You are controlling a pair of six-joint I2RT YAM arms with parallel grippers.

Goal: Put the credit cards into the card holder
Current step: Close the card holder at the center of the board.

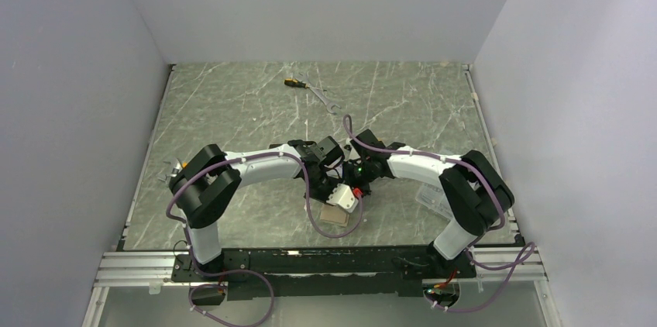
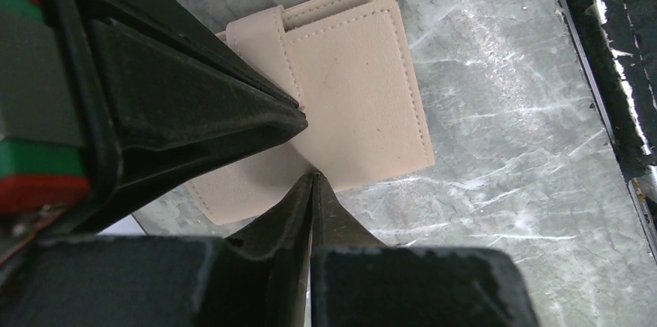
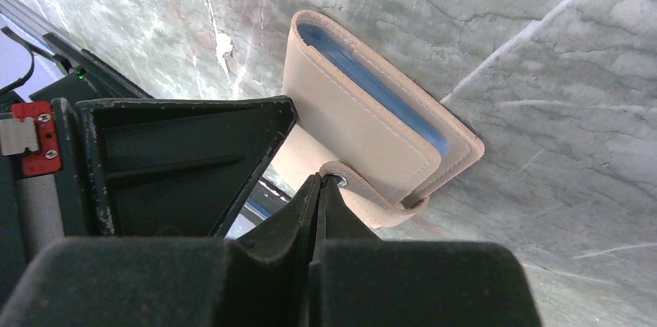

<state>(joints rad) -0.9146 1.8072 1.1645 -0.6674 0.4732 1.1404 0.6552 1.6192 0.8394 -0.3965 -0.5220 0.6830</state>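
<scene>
1 card holder (image 2: 364,94), 1 screwdriver (image 1: 293,82), 1 wrench (image 1: 325,99)

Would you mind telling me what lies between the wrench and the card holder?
In the top view, bare table runs from the wrench, then the left gripper and right gripper meet over the card holder.

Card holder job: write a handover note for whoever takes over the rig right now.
Left gripper: jaws closed, apparently pinching the card holder at its edge.
Right gripper: jaws shut, tips at the snap tab.
Card holder lies folded shut on the table between the arms.
Done: nothing visible; no credit cards in view.
To do: open it, find the cards, insert them.
</scene>
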